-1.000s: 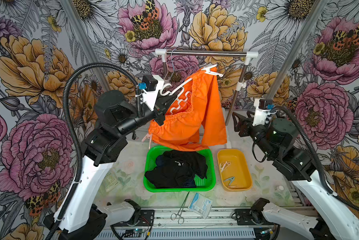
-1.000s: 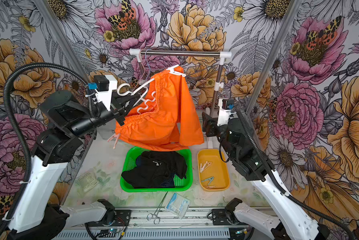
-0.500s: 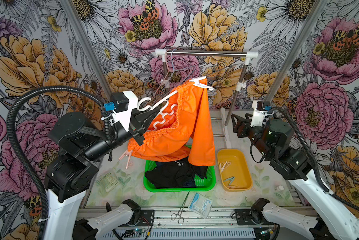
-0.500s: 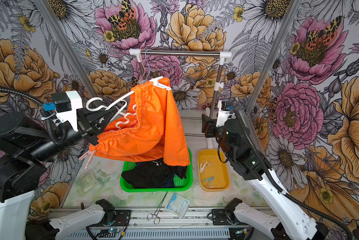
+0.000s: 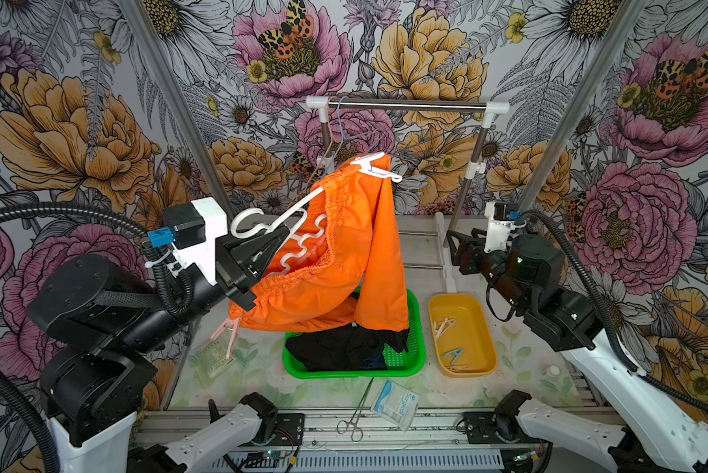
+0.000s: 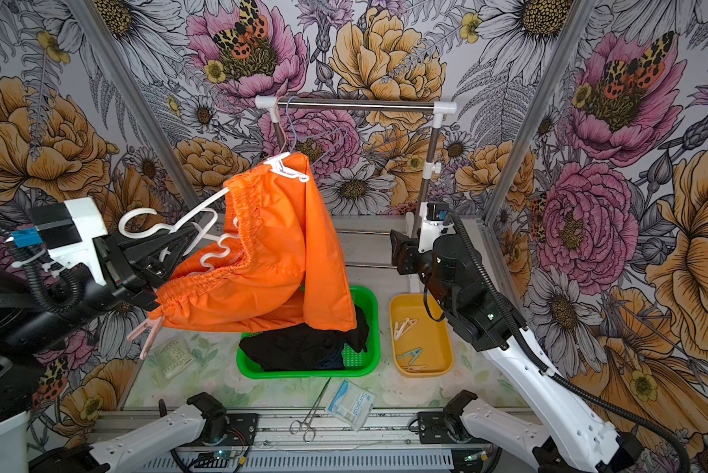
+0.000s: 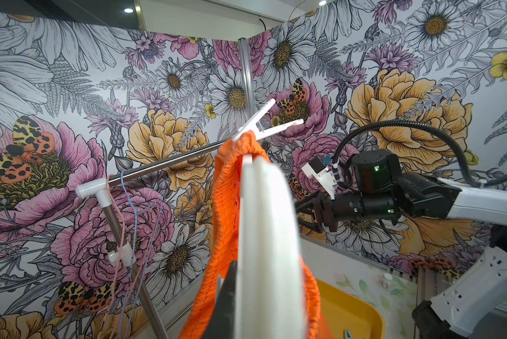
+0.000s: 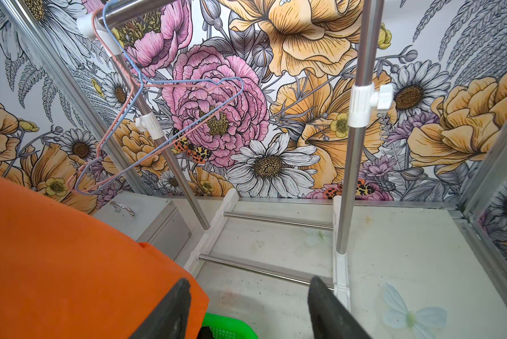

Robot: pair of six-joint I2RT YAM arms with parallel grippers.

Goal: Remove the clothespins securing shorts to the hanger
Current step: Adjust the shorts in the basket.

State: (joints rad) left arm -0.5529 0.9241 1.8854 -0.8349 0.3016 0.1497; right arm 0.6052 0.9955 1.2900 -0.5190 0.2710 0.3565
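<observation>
Top view: left gripper [image 5: 276, 243] pinches white hanger [image 5: 299, 204]. Orange shorts [image 5: 344, 262] hang centre, with white clothespin [image 5: 375, 166] at 12 o'clock and pink clothespin [image 5: 229, 329] at 8. Freed clothespins [image 5: 442, 326] lie in yellow tray [image 5: 473, 315].
Left wrist: white clothespin [image 7: 262, 124] grips waistband [image 7: 227, 187].
Right wrist: right gripper [image 8: 249, 293] spread, empty.
Two apparently left.

Bright, even light falls from above; two ceiling lamps [image 7: 128, 10] glow in the left wrist view. Shadows are soft and faint. Both top views are sharp, the flowered walls [image 5: 78, 135] bowing at the edges. The near white hanger [image 7: 264, 234] in the left wrist view is blurred.
</observation>
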